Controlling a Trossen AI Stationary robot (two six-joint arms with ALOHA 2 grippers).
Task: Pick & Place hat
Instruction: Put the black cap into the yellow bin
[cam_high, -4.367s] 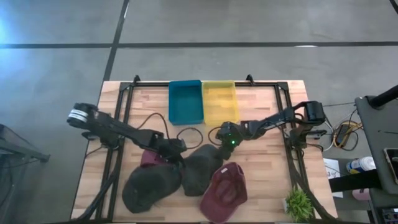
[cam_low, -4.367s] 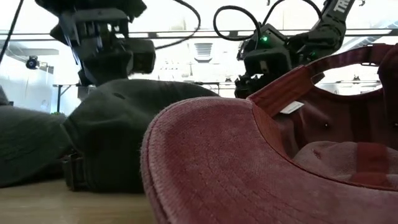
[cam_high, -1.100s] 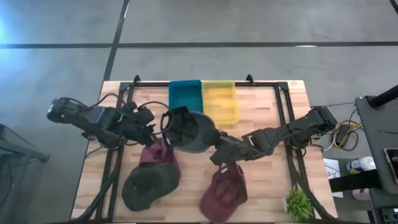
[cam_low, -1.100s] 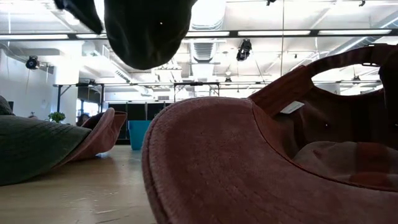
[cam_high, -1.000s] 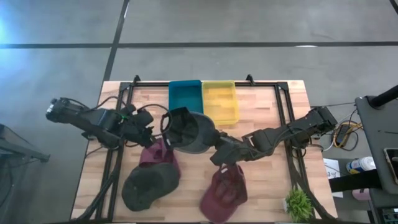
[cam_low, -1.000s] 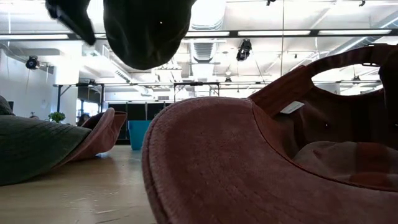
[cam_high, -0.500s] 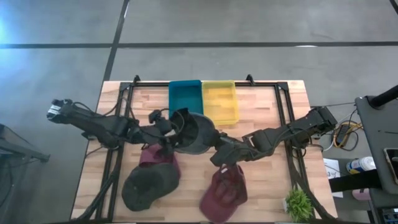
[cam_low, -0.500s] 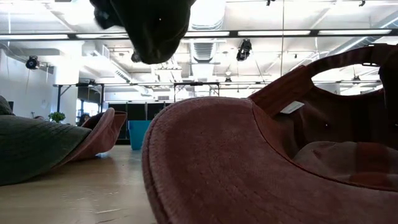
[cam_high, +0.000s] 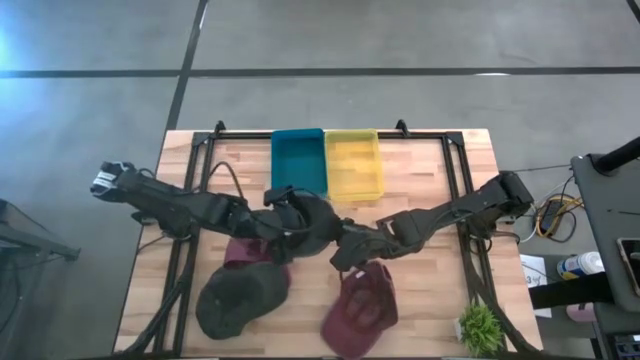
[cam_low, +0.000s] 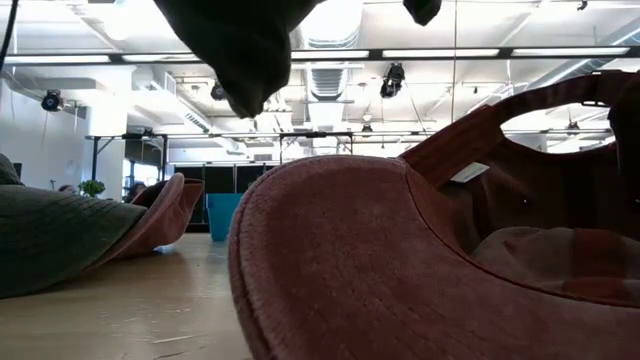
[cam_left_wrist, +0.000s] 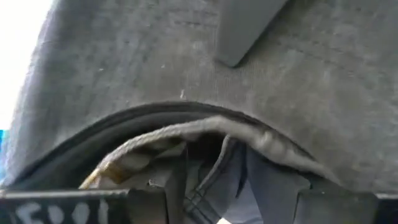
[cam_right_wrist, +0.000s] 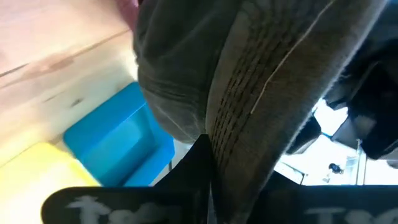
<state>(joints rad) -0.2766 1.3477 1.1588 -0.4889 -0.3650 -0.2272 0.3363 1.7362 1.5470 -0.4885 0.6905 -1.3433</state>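
A dark grey hat (cam_high: 318, 224) hangs in the air over the table's middle; in the low view its crown (cam_low: 245, 45) dips in from above. My right gripper (cam_high: 347, 247) is shut on it from the right. My left gripper (cam_high: 285, 217) has come to the hat's left side and stands open. In the left wrist view the hat's rim and inner band (cam_left_wrist: 211, 134) lie right before the open fingers (cam_left_wrist: 149, 202). My right gripper pinches the hat's stitched brim (cam_right_wrist: 245, 109) between its two fingers (cam_right_wrist: 189, 177), coming from the table's right and slanting down. The hat is lifted clear of the table, its opening toward the left arm. My left gripper is at the hat's rim; whether it touches, I cannot tell.
A maroon hat (cam_high: 360, 305) lies at the near middle, filling the low view (cam_low: 420, 260). A dark olive hat (cam_high: 235, 300) lies near left, with another maroon hat (cam_high: 252, 255) beside it. A blue bin (cam_high: 298, 162) and a yellow bin (cam_high: 353, 165) stand far centre; a small plant (cam_high: 480, 325) near right.
My left gripper has risen, turning and rolling as it went, and has come up to the hanging hat's left side, still open. My right gripper has risen with the hat, which now hangs high in the low view.
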